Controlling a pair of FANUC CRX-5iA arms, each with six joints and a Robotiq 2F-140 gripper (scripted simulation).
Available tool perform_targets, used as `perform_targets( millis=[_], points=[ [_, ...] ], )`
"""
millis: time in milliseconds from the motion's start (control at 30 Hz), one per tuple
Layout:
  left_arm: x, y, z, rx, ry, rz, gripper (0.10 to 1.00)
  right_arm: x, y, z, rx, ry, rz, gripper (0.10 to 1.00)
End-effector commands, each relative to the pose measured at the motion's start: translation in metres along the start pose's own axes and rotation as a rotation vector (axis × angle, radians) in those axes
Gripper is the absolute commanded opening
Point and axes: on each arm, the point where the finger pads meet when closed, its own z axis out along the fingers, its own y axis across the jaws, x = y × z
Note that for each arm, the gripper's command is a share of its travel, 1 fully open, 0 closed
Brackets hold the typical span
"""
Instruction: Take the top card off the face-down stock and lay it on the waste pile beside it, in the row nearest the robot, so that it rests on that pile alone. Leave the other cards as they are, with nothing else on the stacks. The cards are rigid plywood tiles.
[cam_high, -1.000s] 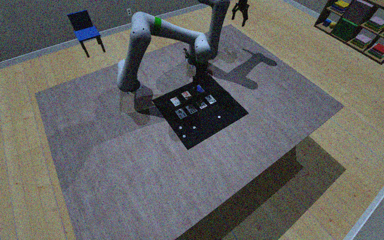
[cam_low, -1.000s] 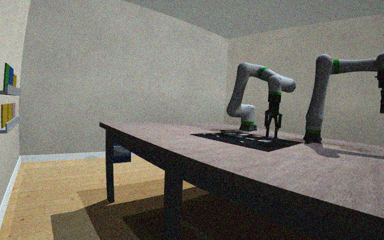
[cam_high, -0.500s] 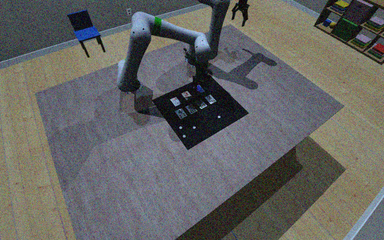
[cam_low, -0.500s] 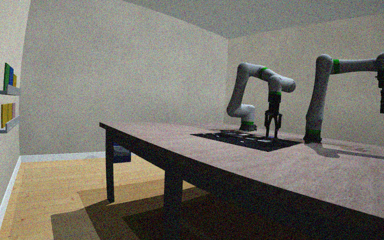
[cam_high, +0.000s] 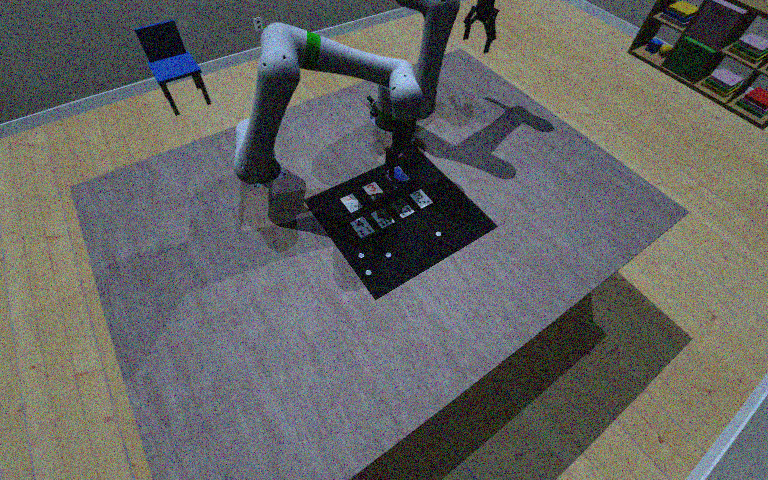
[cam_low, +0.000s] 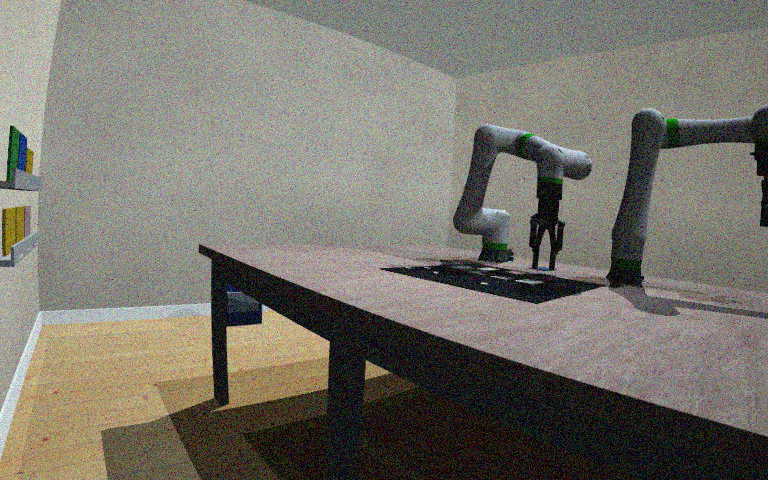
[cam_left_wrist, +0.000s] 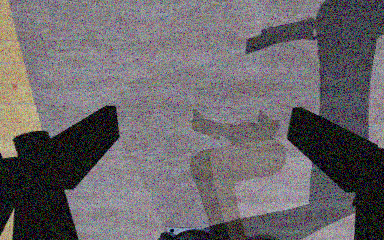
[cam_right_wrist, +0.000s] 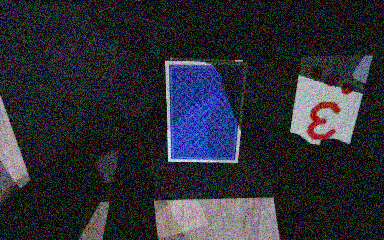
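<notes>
My right gripper (cam_high: 395, 168) (cam_low: 543, 265) (cam_right_wrist: 204, 115) is shut on the blue-backed card (cam_high: 400, 175) (cam_right_wrist: 200, 132), holding it by its edges, low over the black mat (cam_high: 453, 217) (cam_low: 453, 276). The rest of the face-down stock cannot be made out beneath it, and the height of the gap is unclear. The waste pile (cam_high: 372, 189) (cam_right_wrist: 305, 107), face up with a red 3, lies beside it, partly shadowed. My left gripper (cam_left_wrist: 203, 122) (cam_high: 476, 45) is open and empty, away from the mat over bare table.
Another face-up card (cam_high: 351, 202) lies in the robot-side row. Several cards form the farther row, including one at its end (cam_high: 420, 198). Several small white discs, such as one disc (cam_high: 438, 233), lie beyond them. The left arm (cam_high: 438, 62) stands behind the right arm in the top view.
</notes>
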Motion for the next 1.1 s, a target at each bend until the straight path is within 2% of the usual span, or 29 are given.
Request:
perform_targets(
  millis=[0, 267, 733, 1067],
  points=[
    [0.000, 0.000, -0.001, 0.000, 0.002, 0.000, 1.000, 0.000, 0.000, -0.012, 0.001, 0.001, 0.000, 0.099],
    [0.000, 0.000, -0.001, 0.000, 0.002, 0.000, 1.000, 0.000, 0.000, -0.020, 0.001, 0.001, 0.000, 0.099],
    [0.000, 0.000, -0.001, 0.000, 0.002, 0.000, 1.000, 0.001, 0.001, -0.021, 0.001, 0.001, -0.001, 0.099],
    [0.000, 0.000, -0.001, 0.000, 0.002, 0.000, 1.000, 0.002, 0.030, -0.021, 0.001, 0.001, -0.007, 0.099]
  ],
)
